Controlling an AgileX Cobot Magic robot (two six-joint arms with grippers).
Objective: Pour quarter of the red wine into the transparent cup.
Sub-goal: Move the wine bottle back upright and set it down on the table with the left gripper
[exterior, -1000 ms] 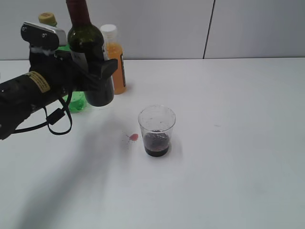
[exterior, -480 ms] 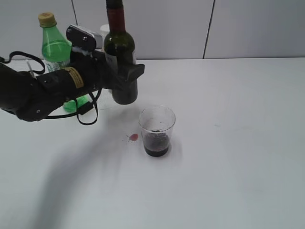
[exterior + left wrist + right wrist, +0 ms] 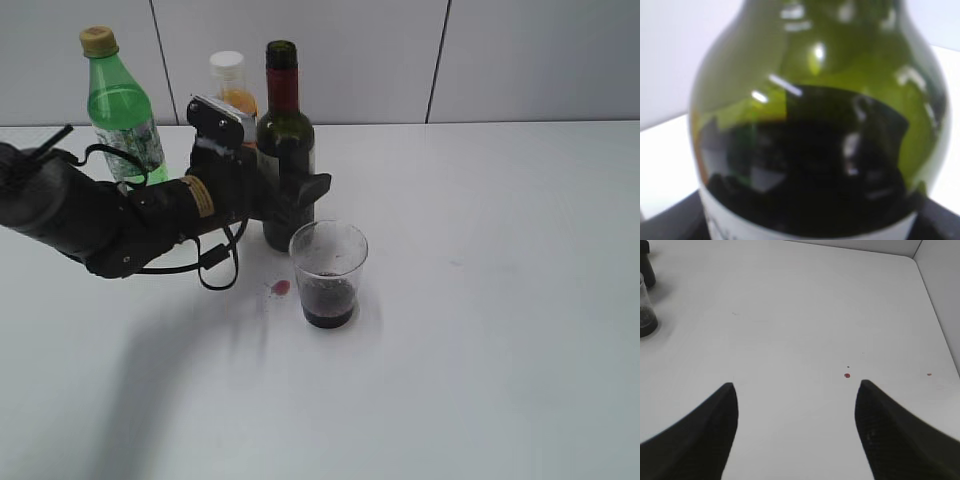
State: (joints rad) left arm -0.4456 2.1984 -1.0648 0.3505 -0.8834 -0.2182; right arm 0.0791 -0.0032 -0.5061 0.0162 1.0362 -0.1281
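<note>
Left hand (image 3: 300,195) is pinching the upright wine bottle (image 3: 285,150) just behind the cup (image 3: 328,272); only right wrist view is showing right hand (image 3: 796,390) spread over bare worktop (image 3: 805,315).

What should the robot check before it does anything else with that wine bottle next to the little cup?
1. Grip on the wine bottle: left gripper is closed around its body. Ok.
2. Bottle posture: upright, mouth open and uncapped. Ok.
3. Bottle base resting on the table: cannot tell, the cup hides it.
4. Transparent cup: upright, dark wine in the bottom. Ok.
5. Clean surface: a red spill lies left of the cup. Not ok.
6. Right gripper: open, empty, away from the cup. Ok.
</note>
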